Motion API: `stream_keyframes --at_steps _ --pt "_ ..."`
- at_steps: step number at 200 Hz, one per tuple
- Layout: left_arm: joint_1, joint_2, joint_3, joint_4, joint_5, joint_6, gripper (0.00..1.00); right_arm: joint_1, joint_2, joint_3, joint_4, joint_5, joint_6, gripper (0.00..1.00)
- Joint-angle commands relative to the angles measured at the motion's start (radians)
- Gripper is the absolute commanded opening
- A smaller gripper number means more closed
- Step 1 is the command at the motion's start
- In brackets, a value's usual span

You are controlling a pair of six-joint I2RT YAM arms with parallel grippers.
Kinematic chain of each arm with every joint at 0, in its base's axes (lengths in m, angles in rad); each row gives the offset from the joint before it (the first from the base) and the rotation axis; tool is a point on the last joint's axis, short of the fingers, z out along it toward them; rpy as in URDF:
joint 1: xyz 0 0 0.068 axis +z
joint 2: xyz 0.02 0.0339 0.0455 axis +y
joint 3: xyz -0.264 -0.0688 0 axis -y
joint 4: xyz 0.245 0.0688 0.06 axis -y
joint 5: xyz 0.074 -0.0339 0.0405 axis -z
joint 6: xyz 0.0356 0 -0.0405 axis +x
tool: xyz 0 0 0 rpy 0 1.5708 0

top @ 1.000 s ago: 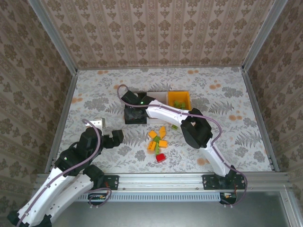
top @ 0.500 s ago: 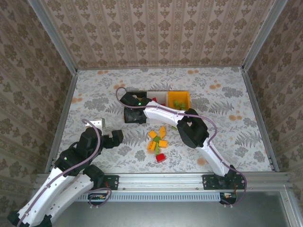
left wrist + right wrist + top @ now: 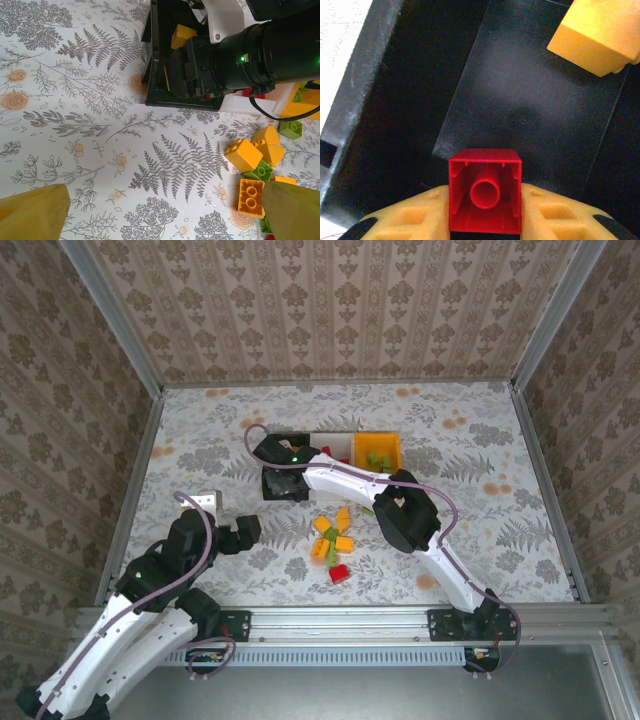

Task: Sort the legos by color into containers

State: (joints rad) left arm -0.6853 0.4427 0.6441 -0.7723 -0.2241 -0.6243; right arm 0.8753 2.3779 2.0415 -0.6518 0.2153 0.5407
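Note:
My right gripper [image 3: 485, 220] is shut on a red lego [image 3: 485, 192], its hollow underside facing the camera, held just above the floor of the black bin [image 3: 520, 100]. A yellow lego [image 3: 600, 35] lies in that bin. From above, the right gripper [image 3: 278, 468] reaches over the black bin [image 3: 272, 490], beside the white bin [image 3: 338, 442] and the orange bin [image 3: 378, 451], which holds green legos. Loose yellow and green legos [image 3: 333, 535] and a red one [image 3: 340, 573] lie on the table. My left gripper [image 3: 243, 532] stands open and holds nothing, its fingers [image 3: 35, 212] well above the table.
In the left wrist view, loose yellow legos [image 3: 243, 154] and a green one [image 3: 260, 170] lie right of centre, below the black bin [image 3: 155, 75]. Wallpapered walls enclose the table.
The right arm has shifted slightly left over the black bin with the red lego in its grip. The left arm has not moved.

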Motion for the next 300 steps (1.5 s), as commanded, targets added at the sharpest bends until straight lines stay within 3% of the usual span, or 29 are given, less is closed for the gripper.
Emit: stream_keyframes --at_steps 1,56,98,143,182,195,211,226,261,300 --pt "0.008 -0.009 0.007 -0.014 0.009 0.002 1.0 -0.002 -0.031 0.019 0.016 0.033 -0.028 0.35" --pt "0.007 -0.006 0.012 -0.011 0.006 0.005 1.0 0.001 -0.178 -0.052 0.094 0.023 -0.048 0.34" --pt "0.009 0.008 -0.001 0.015 0.021 0.006 1.0 -0.007 -0.366 -0.273 0.16 0.011 -0.016 0.34" --pt "0.01 0.072 -0.024 0.094 0.063 0.003 1.0 -0.113 -0.517 -0.486 0.146 0.02 0.018 0.34" --pt "0.007 0.142 -0.036 0.164 0.104 0.01 1.0 -0.197 -0.502 -0.527 0.134 -0.042 0.012 0.34" --pt "0.008 0.165 -0.044 0.186 0.122 0.011 1.0 -0.212 -0.468 -0.503 0.121 -0.069 0.008 0.39" --pt "0.006 0.204 -0.05 0.211 0.149 0.018 1.0 -0.216 -0.457 -0.496 0.121 -0.071 0.005 0.59" --pt "0.003 0.247 -0.052 0.226 0.169 0.022 1.0 -0.216 -0.484 -0.516 0.133 -0.068 0.005 0.68" --pt "-0.053 0.363 -0.069 0.307 0.184 0.023 1.0 -0.216 -0.614 -0.618 0.175 -0.07 0.013 0.73" --pt "-0.207 0.581 -0.043 0.409 0.158 0.034 0.99 -0.216 -0.783 -0.802 0.194 -0.054 0.037 0.73"
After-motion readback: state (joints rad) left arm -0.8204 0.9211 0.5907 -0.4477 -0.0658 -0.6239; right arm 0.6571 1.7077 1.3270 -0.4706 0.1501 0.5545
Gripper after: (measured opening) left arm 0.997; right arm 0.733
